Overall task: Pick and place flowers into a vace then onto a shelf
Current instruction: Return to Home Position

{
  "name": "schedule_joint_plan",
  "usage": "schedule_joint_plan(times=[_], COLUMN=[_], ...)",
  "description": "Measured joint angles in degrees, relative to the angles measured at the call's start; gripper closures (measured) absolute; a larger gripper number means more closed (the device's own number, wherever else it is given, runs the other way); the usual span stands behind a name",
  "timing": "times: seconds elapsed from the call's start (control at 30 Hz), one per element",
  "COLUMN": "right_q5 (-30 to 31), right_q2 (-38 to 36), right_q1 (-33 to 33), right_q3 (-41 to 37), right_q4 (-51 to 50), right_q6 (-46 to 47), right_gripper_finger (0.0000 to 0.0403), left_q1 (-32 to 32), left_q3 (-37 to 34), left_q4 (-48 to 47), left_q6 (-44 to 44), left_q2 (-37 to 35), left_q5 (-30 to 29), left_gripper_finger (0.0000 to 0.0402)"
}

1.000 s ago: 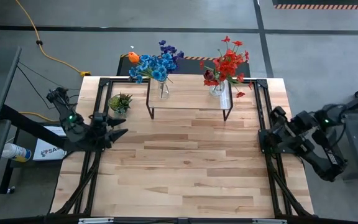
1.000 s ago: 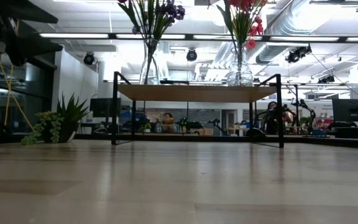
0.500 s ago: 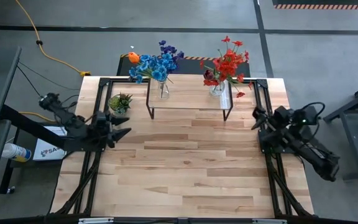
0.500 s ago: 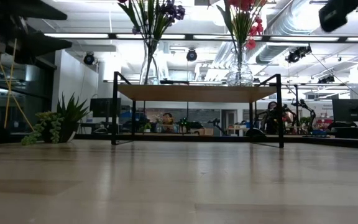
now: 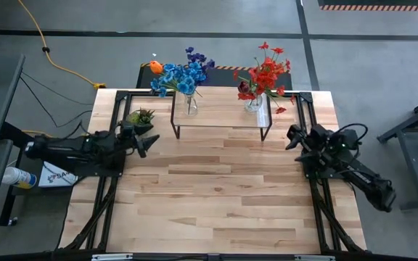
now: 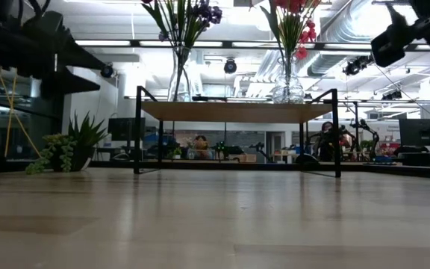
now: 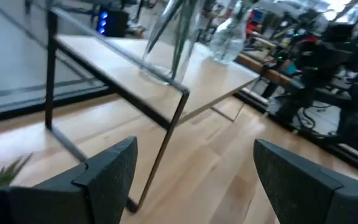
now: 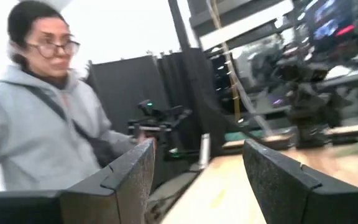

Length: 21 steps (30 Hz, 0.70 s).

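The blue and purple flowers point(image 5: 183, 75), with an orange bloom point(image 5: 155, 67) at their left edge, stand in a clear glass vase point(image 5: 191, 106) on the left end of the shelf point(image 5: 220, 110). The red flowers point(image 5: 265, 75) stand in a second clear vase point(image 5: 253, 104) on its right end. The shelf sits in the upper middle of the high view, along the top edge of the table point(image 5: 216, 196). A small spiky plant point(image 5: 141, 117) stands on the tabletop just left of the shelf. The left gripper point(image 5: 149, 142) is at middle left, just below that plant and aimed toward the shelf, its fingers point(image 7: 114, 168) spread wide with nothing between them. The right gripper point(image 5: 294, 136) is at middle right, by the table's right edge and lower right of the shelf, jaws likewise wide apart and empty. Its wrist view faces a person point(image 8: 36, 137) in a grey hooded top.
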Motion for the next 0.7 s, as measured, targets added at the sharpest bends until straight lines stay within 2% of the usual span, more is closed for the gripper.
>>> schedule_joint_plan(times=[0.13,0.3,0.43,0.57,0.7], right_q5=[2.97,3.62,4.28,5.59,16.36], right_q2=[0.02,0.01,-0.04,-0.02,-0.02], right_q1=[-0.88,-1.08,-1.08,-0.98,-0.77], right_q3=[0.00,0.00,0.02,0.02,0.04], right_q4=[-6.32,-9.53,-10.87,-18.56,-24.56], right_q6=[-8.30,-12.34,-15.90,-19.15,-29.54], right_gripper_finger=[0.0167,0.0167,0.0167,0.0167,0.0167], left_q1=[7.08,12.57,13.18,13.18,13.18], left_q3=[0.04,0.04,0.02,0.02,-2.85], left_q4=[0.22,-2.79,-4.61,-4.55,-0.32], left_q6=[3.38,5.09,4.86,6.11,6.24], left_q2=[-1.85,-4.13,-4.20,-4.22,-4.27], left_q5=[8.31,13.45,13.58,12.53,9.95], left_gripper_finger=[0.0048,0.0048,0.0048,0.0048,0.0048])
